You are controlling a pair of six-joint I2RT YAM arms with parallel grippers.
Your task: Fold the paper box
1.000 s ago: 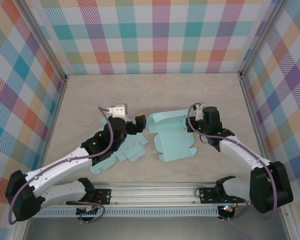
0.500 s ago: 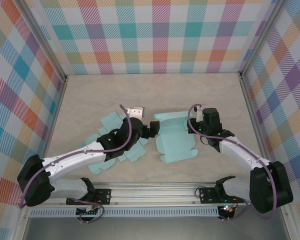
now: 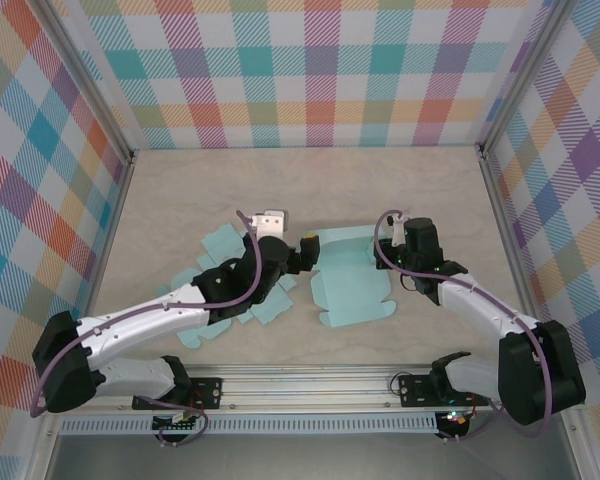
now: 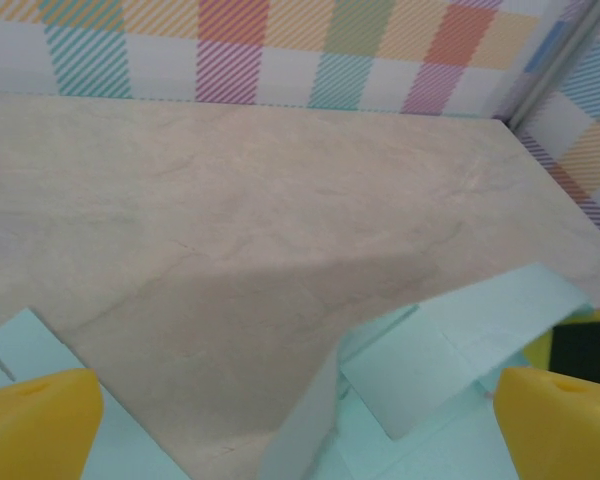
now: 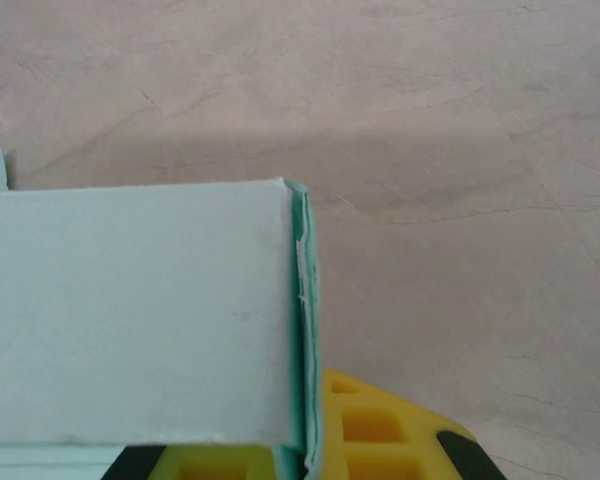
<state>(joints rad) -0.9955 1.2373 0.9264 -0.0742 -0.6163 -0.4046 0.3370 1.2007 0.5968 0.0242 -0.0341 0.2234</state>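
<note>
Jaws of the right gripper pinch the paper box's upright wall.

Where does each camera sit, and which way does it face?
Top external: above and behind the bases, looking down on the table; both arms, left gripper, right gripper.
Left wrist: low over the table, facing the back wall; its yellow fingertips spread.
Right wrist: right at the paper box, looking over its raised wall onto table; yellow fingers pinch that wall.
Shared: all three show the teal paper box.
</note>
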